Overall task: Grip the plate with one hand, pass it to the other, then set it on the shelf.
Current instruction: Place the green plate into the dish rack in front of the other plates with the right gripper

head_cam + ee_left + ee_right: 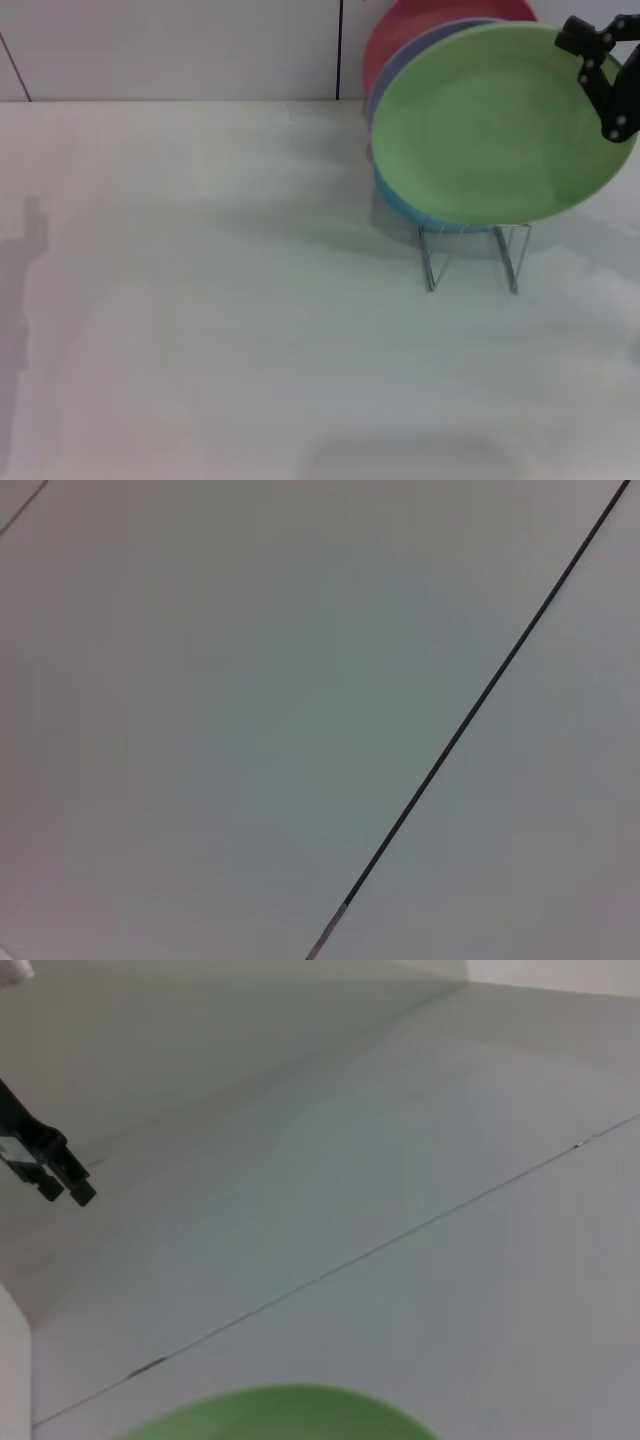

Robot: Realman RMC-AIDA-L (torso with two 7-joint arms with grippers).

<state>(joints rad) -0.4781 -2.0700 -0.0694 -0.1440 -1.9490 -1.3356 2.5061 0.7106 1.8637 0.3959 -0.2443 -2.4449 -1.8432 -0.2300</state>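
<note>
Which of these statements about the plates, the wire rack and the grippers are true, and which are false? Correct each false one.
1. The right gripper is at the green plate's rim. True.
2. The green plate lies flat on the table. False: it stands tilted above the wire rack.
3. Other plates stand behind the green one. True: lavender, red and blue.
4. The left gripper holds the green plate too. False: no left gripper shows in the head view.
</note>
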